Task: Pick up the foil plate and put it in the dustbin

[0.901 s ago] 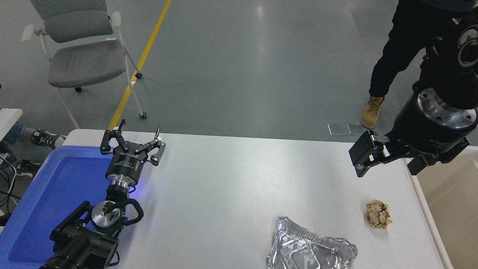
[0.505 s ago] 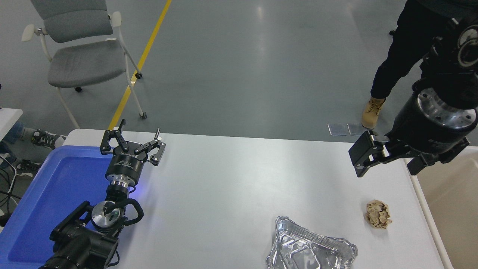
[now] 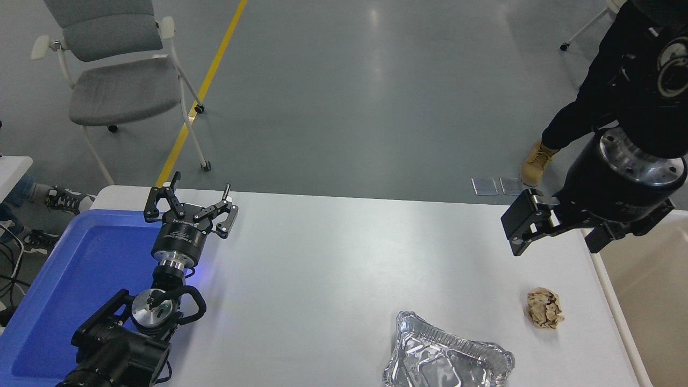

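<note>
Item 1: foil plate [image 3: 448, 359]. Shiny silver, dented wavy rim, ribbed base. I find it lying flat on the white counter [image 3: 344, 258] at the near edge, right of centre, its lower part cut off by the picture's bottom edge. Nothing touches it.

Item 2: dustbin [image 3: 653, 301]. Beige, pale rim, standing just beside the counter's right edge; I see only part of it, the rest runs out of frame.

Item 3: right hand [image 3: 553, 232]. Black, coming in from the right edge on a thick black and silver wrist. I read it as hovering over the far right part of the counter, well apart from the foil plate and beyond the paper wad. Its two fingers stand wide apart and hold nothing; one finger [image 3: 524, 221] points left, the other sits near the dustbin's rim.

Item 4: left hand [image 3: 191, 207]. Parked at the lower left, over the edge of the blue tray [image 3: 80, 279], fingers spread wide, empty.

Item 5: paper wad [image 3: 544, 308]. Small, tan, crumpled, on the counter between the foil plate and the dustbin, apart from both.

Item 6: person [image 3: 591, 97]. Dark clothing, tan boot, standing on the grey floor beyond the counter's far right corner.

Item 7: grey chair [image 3: 115, 80]. On the floor at the upper left, beside a yellow line.
</note>
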`<state>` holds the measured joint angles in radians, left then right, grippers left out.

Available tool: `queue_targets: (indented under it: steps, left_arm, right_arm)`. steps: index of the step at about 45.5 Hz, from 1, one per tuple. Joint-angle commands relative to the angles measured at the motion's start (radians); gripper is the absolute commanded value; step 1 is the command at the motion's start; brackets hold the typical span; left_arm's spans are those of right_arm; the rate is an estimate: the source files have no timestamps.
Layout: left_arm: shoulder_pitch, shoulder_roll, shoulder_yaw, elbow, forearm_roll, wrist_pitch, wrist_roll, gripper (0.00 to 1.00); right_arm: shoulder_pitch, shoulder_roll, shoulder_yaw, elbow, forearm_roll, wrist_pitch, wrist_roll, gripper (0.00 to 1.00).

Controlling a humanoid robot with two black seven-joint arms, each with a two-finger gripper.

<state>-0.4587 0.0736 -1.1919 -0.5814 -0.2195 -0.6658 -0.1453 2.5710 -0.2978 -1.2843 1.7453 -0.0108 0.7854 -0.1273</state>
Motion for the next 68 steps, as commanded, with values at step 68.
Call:
queue_targets:
  steps: [68]
  left_arm:
    - [0.0, 0.0, 0.0, 0.0, 0.0, 0.0, 0.0, 0.99]
  right_arm:
    - [-1.077, -0.181, 0.181, -0.02, -0.078, -0.837, 0.057, 1.0]
